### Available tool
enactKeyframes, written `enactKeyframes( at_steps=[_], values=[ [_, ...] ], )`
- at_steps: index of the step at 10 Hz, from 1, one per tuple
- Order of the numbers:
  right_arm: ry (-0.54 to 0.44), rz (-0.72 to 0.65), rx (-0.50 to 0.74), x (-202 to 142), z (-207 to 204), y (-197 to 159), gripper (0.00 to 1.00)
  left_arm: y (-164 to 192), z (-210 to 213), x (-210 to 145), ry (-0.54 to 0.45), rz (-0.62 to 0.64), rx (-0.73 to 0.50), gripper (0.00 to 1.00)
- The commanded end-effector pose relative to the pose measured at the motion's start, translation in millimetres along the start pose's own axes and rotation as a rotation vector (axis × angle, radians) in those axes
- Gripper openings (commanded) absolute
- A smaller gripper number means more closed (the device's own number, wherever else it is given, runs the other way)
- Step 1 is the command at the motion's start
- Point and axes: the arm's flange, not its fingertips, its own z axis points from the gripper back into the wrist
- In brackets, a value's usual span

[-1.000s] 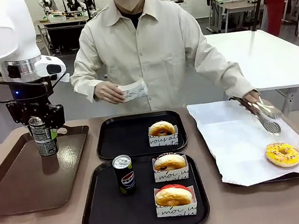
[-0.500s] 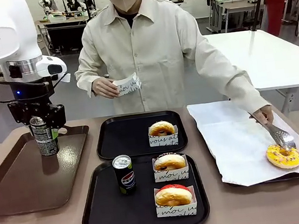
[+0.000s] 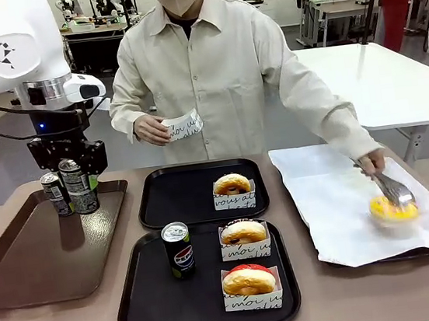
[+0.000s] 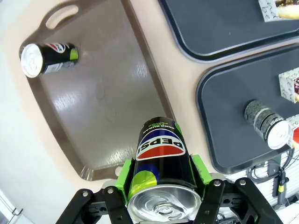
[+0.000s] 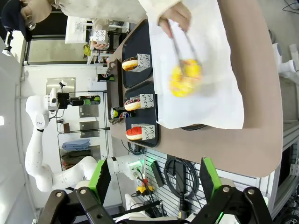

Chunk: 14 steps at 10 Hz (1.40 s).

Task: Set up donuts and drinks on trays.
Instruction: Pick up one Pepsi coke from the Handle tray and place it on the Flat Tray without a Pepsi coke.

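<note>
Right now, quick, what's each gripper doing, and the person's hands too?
Left gripper: shut on a soda can.
Right gripper: open, holding nothing.
Person's hands: one holds tongs around a yellow donut, the other a paper box.

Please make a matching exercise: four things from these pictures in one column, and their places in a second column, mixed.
Things:
1. yellow donut
2. empty paper box
3. lifted can
4. red donut

Places:
A. in the left gripper
B. on the near black tray
C. in the person's tongs
D. in the person's hand

Pairs: 1-C, 2-D, 3-A, 4-B
</note>
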Motion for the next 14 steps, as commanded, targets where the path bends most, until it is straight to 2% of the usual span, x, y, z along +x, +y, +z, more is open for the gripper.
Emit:
enactKeyframes(
  at_steps=[1, 11, 14],
  values=[
    [-0.007, 0.009, 0.020, 1, 1, 0, 1.00, -10, -3, 10, -0.045, 0.011, -0.027, 0.60],
    [-0.007, 0.009, 0.020, 1, 1, 0, 1.00, -35, -24, 66, 0.003, -0.029, -0.085, 0.60],
    [-0.007, 0.009, 0.020, 1, 1, 0, 1.00, -33, -26, 66, 0.022, -0.043, -0.093, 0.60]
  ],
)
